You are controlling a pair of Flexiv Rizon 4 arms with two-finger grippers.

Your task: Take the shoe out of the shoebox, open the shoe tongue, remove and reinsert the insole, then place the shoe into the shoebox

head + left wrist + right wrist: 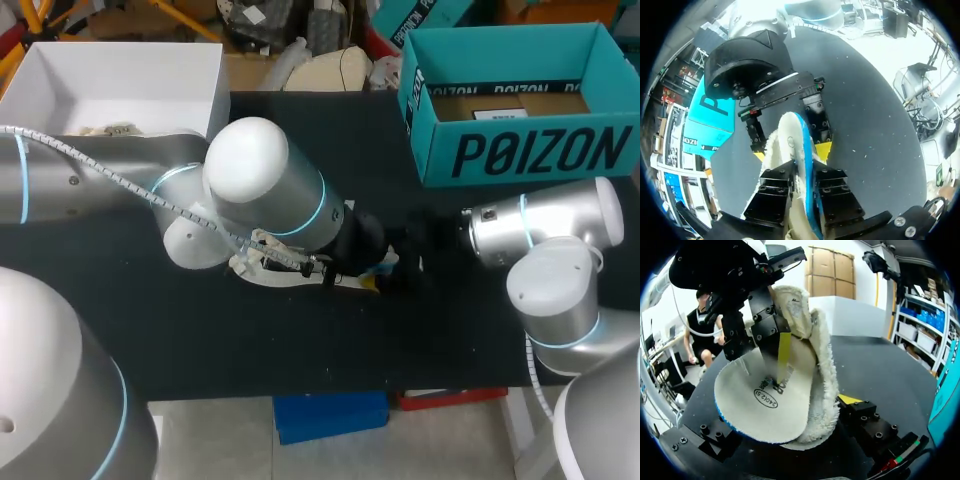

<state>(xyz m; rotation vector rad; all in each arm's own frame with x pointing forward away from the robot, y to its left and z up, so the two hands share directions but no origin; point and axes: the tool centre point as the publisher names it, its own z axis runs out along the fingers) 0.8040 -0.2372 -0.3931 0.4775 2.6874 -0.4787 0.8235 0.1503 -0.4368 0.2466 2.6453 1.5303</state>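
Left gripper (802, 175): reaches in from the left to the middle of the table (450, 330). It is clamped on the insole (765, 395), which runs edge-on between its two black finger blocks in the left wrist view. In the right wrist view one of its yellow tips lies flat on the insole's printed face. Right gripper (787, 412): comes in from the right and faces the left one at close range. It is set wide and closed on the shoe (826, 370), with one yellow tip against the fleecy side and the other hidden under the insole's rim. The left wrist view shows both its yellow tips against the two sides of the bundle. Insole: white, oval, blue-edged, size print on its uncovered face, partly inside the shoe, its heel end sticking out of the opening. Shoe: white, fleecy, curled around the insole at mid-table between the two grippers; whether it rests on the black surface cannot be told. Shoebox (530, 155): teal, open-topped, far right of the table, well apart from the shoe. White box (150, 70): open, at the far left corner.
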